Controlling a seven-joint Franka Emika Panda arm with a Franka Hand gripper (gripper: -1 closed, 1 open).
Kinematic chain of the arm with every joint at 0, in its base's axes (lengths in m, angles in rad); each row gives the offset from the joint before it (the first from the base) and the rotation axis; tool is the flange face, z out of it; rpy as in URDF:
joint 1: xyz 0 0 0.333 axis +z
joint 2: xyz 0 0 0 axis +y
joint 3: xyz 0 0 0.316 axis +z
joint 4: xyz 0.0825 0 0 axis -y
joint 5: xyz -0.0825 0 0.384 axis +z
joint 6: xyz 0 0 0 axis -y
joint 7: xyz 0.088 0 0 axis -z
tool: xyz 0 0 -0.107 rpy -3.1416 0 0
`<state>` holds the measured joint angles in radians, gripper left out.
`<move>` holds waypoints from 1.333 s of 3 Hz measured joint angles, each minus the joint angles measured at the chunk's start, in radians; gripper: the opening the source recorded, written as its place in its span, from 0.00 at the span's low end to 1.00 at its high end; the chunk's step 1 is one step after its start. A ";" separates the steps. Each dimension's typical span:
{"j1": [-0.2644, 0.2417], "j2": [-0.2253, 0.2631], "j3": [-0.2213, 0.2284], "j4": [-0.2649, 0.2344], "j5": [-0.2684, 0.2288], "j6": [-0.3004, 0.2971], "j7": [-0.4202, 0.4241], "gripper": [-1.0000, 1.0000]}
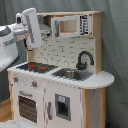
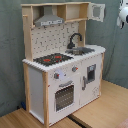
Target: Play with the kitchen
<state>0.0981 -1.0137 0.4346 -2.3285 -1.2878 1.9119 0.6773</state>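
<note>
The kitchen [image 1: 65, 85] is a tall white and light-wood toy with a black faucet [image 1: 84, 59], a steel sink [image 1: 70, 74], a red-ringed black hob [image 1: 36, 66] and an oven door [image 1: 27, 106]. My gripper [image 1: 31, 27] hangs at the first exterior view's upper left, level with the hood and above the hob's left end. It holds nothing that I can see. In the second exterior view the kitchen [image 2: 60, 75] shows its grey hood [image 2: 48, 19], its knobs [image 2: 56, 76] and its faucet [image 2: 75, 40]. A white and black part of the arm [image 2: 123, 12] shows at the top right edge.
A grey-green curtain [image 2: 12, 60] hangs behind the kitchen. The kitchen stands on light wooden tabletops [image 2: 105, 110] with a seam between them. A white microwave door [image 1: 70, 26] stands open on the upper cabinet.
</note>
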 joint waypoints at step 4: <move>0.000 -0.002 -0.118 -0.026 0.000 0.173 0.066 0.00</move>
<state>0.0982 -1.0155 0.3170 -2.3542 -1.2879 2.0854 0.7437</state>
